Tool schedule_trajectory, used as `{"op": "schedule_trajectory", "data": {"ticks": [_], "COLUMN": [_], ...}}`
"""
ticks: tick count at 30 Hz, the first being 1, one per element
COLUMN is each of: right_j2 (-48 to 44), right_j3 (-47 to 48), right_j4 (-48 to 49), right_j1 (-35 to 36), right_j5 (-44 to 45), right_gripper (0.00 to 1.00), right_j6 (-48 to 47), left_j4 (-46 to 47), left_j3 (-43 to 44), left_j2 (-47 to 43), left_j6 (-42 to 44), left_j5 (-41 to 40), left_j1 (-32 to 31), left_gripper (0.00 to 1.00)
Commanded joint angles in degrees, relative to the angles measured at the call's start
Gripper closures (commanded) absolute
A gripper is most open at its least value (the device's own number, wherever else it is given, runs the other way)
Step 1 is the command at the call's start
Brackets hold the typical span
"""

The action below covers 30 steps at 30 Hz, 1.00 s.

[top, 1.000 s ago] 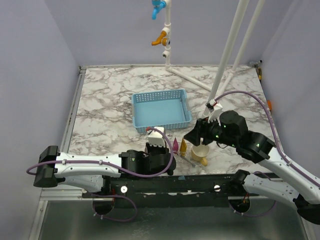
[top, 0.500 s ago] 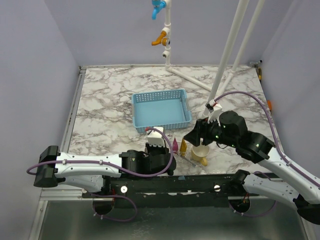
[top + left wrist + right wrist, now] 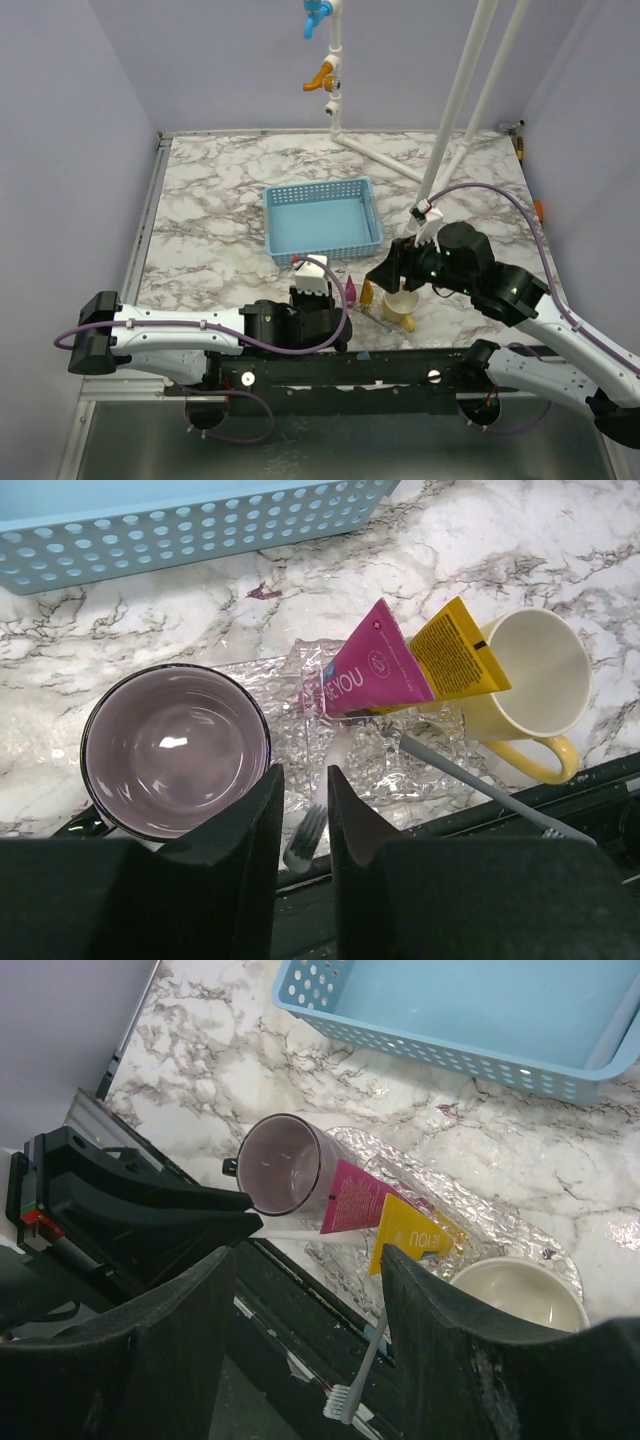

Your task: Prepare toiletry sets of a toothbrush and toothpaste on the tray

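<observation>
The clear crinkly tray [image 3: 400, 765] lies at the table's near edge. On it rest a magenta toothpaste [image 3: 375, 670] and a yellow toothpaste [image 3: 455, 660], side by side. A white toothbrush [image 3: 312, 825] lies with its handle on the tray and its head between the fingers of my left gripper [image 3: 303, 785], whose jaws stand slightly apart. A grey toothbrush [image 3: 480, 790] runs off the tray's near side. My right gripper [image 3: 308, 1260] hovers wide open above the tray [image 3: 480, 1210] with nothing in it. From above, the tubes [image 3: 351, 290] sit between both grippers.
A dark purple mug [image 3: 175, 750] stands left of the tray, close to my left finger. A yellow mug [image 3: 535, 685] stands on its right. The light-blue mesh basket [image 3: 323, 220] sits further back. The black base rail [image 3: 330, 365] runs just below the tray.
The left wrist has shifted very slightly toward the near edge. The right arm has stayed where it was.
</observation>
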Motion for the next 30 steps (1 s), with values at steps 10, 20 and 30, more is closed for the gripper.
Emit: {"op": "schedule_trajectory", "data": {"ticks": [10, 20, 30], "right_j2": [0.15, 0.42, 4.26], "right_j3": [-0.38, 0.49, 5.23], "right_j4": [1.04, 0.37, -3.09], "right_j1": [0.22, 0.22, 0.23], "right_j5": [-0.32, 2.23, 9.73], "right_gripper": [0.36, 0.35, 0.32], "right_j6": [0.48, 0.39, -1.43], "left_j4": [-2.16, -1.65, 0.45], "left_j3": [2.47, 5.68, 9.33], "left_j2": [-1.78, -4.41, -8.04], "left_j6": [1.33, 7.99, 18.38], "left_j5": [-1.22, -0.34, 1.28], "left_j1": [-0.31, -0.36, 1.54], "left_gripper": [0.65, 0.47, 0.28]}}
